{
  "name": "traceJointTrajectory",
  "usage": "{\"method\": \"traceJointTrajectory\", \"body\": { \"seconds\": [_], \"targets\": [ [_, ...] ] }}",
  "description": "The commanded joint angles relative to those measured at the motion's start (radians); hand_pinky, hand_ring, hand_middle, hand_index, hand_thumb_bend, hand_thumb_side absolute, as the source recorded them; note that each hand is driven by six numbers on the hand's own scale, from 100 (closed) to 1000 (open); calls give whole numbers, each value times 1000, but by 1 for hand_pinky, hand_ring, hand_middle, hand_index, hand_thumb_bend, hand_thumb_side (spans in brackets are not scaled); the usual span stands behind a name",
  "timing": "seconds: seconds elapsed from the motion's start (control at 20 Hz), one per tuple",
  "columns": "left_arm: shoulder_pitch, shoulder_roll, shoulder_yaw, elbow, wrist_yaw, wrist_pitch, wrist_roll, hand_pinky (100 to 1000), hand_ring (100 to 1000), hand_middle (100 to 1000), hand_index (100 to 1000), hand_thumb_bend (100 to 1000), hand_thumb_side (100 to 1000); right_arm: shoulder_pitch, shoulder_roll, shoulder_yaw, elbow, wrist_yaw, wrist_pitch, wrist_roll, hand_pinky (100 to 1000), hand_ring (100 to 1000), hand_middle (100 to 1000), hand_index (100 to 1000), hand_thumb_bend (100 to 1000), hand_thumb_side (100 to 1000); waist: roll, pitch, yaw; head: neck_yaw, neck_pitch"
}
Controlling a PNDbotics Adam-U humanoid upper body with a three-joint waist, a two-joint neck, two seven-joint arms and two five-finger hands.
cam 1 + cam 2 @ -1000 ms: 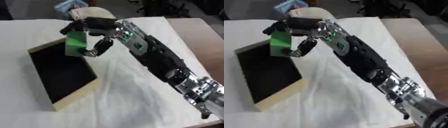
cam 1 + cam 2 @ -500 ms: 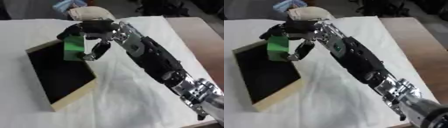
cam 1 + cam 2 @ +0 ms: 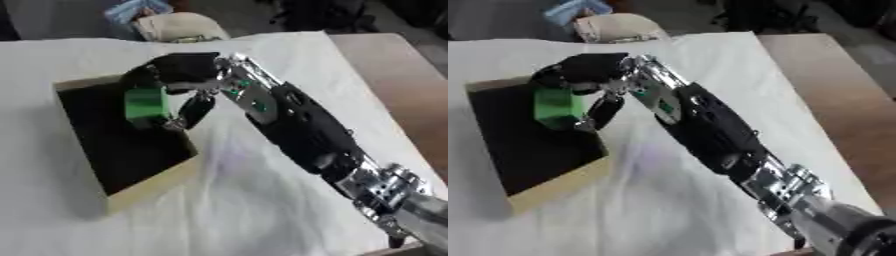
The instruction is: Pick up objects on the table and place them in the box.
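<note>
A green block [image 3: 144, 105] hangs over the dark inside of the shallow wooden box [image 3: 159, 181], near its right wall. My right hand [image 3: 181, 73] is shut on the block, fingers curled over its top and the thumb below at its right side. The black and silver right arm runs from the lower right corner up to the box. The box lies on the left half of the white cloth, its inside black. My left hand shows in neither view.
A beige rounded thing [image 3: 182, 26] and a blue packet [image 3: 133, 10] lie at the table's far edge. Bare brown tabletop [image 3: 407, 85] shows to the right of the white cloth [image 3: 262, 210].
My right hand has carried the green block a little way down over the box's dark inside. The whole picture has not shifted.
</note>
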Motion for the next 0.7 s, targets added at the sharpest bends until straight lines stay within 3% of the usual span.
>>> {"method": "traceJointTrajectory", "body": {
  "seconds": [0.05,0.45,0.7],
  "targets": [
    [-12,5,-1,-20,-3,1,1,647,534,520,817,100,809,-10,-17,-5,-11,38,-29,-34,975,985,1000,1000,100,240,5,-15,-3,-2,-6],
    [-14,4,-2,-20,-5,1,3,647,534,520,817,100,807,-4,-27,4,-10,34,-74,-136,1000,1000,1000,1000,100,325,5,-15,-3,-1,-8],
    [-15,5,-2,-20,-4,0,4,646,534,520,817,100,806,-1,-36,6,-15,29,-83,-155,1000,1000,1000,1000,100,319,5,-15,-4,-1,-8]
  ]
}}
